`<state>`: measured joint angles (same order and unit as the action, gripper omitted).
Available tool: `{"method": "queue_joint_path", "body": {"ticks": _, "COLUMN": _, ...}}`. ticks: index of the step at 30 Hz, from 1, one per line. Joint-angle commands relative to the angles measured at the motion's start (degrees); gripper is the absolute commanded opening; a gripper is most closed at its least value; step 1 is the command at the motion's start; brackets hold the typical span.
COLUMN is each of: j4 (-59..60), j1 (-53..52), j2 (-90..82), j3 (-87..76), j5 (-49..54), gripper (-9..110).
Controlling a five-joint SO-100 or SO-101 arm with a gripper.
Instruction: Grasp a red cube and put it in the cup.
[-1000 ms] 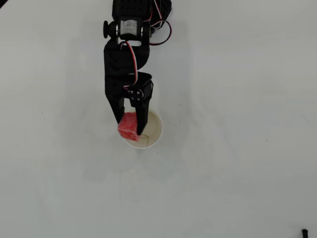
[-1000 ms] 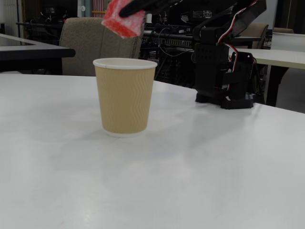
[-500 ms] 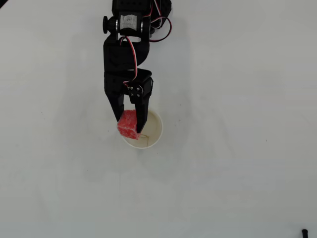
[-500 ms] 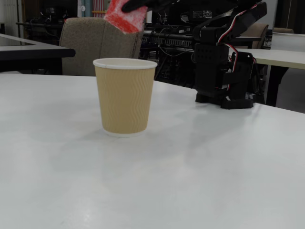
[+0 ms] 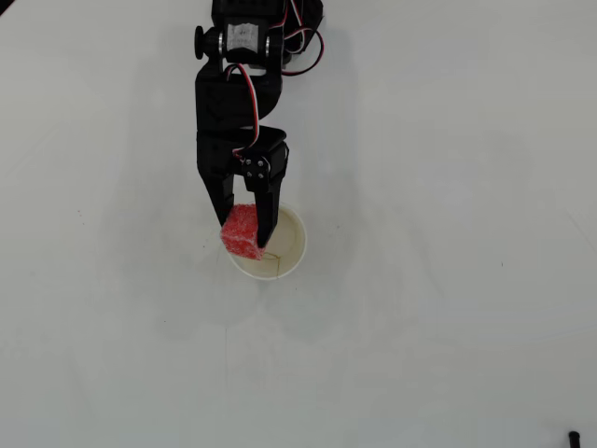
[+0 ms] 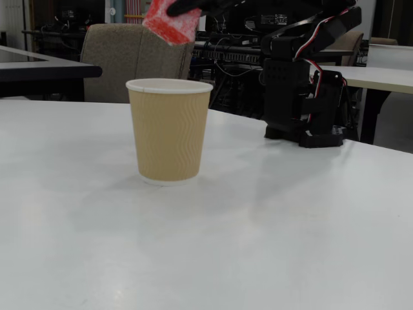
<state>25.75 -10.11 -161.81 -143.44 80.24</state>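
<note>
I'm seeing the red cube (image 5: 241,231) pinched between the two black fingers of the gripper (image 5: 244,237), which is closing on it just wide enough to hold the block. In the overhead view the cube is sitting over the left part of the cup's (image 5: 291,245) mouth, overlapping the rim on that side. In the fixed view the cube (image 6: 170,23) is hanging tilted in the air, clearly above the cup (image 6: 169,132) and not touching it, with the gripper mostly cut off by the top edge.

The cup is standing upright on the white table (image 5: 448,280), its inside cream and its outer wall a ribbed tan. The black arm (image 5: 233,112) is reaching down the overhead picture from the top edge, with red and white wires looping along it. In the fixed view its base (image 6: 303,97) is standing on the table to the right, behind the cup.
</note>
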Motion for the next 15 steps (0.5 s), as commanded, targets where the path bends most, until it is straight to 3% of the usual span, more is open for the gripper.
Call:
{"method": "queue_joint_path", "body": {"ticks": 1, "j4": -0.6, "j1": -0.4, "j2": -0.5, "j3": 1.1, "j5": -0.6, "gripper": 2}}
{"method": "queue_joint_path", "body": {"ticks": 15, "j4": -0.6, "j1": 0.8, "j2": -1.1, "j3": 0.2, "j5": -0.6, "gripper": 2}}
